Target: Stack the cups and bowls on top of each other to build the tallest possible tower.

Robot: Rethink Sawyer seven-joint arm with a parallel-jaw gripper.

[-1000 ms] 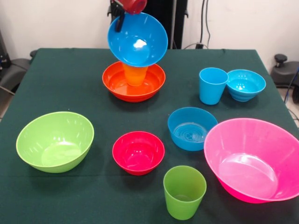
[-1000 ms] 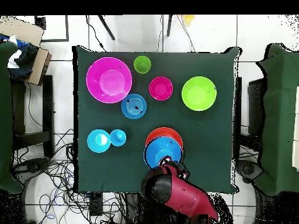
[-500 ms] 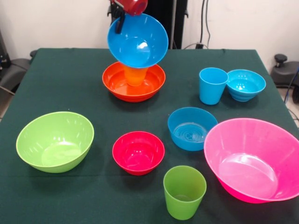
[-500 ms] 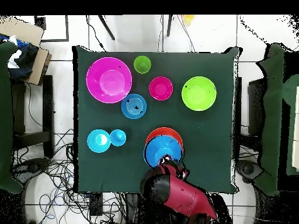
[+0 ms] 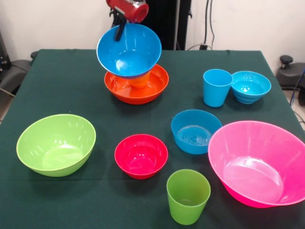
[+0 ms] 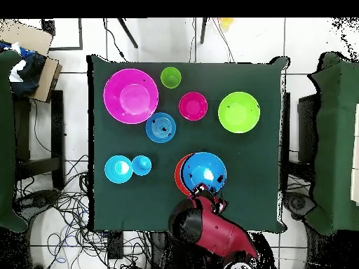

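No text, label, brand, number or sign can be read anywhere.

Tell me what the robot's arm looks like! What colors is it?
The arm is mostly shiny red with black parts, thick and rounded like a fat tube. In the front view only its tip shows: a red rounded piece with a grey ring, and below it the end effector, a thin black piece. No cables or markings can be made out on it.

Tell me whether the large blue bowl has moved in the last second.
Yes. The large blue bowl has shifted left and lower over the orange bowl in the front view.
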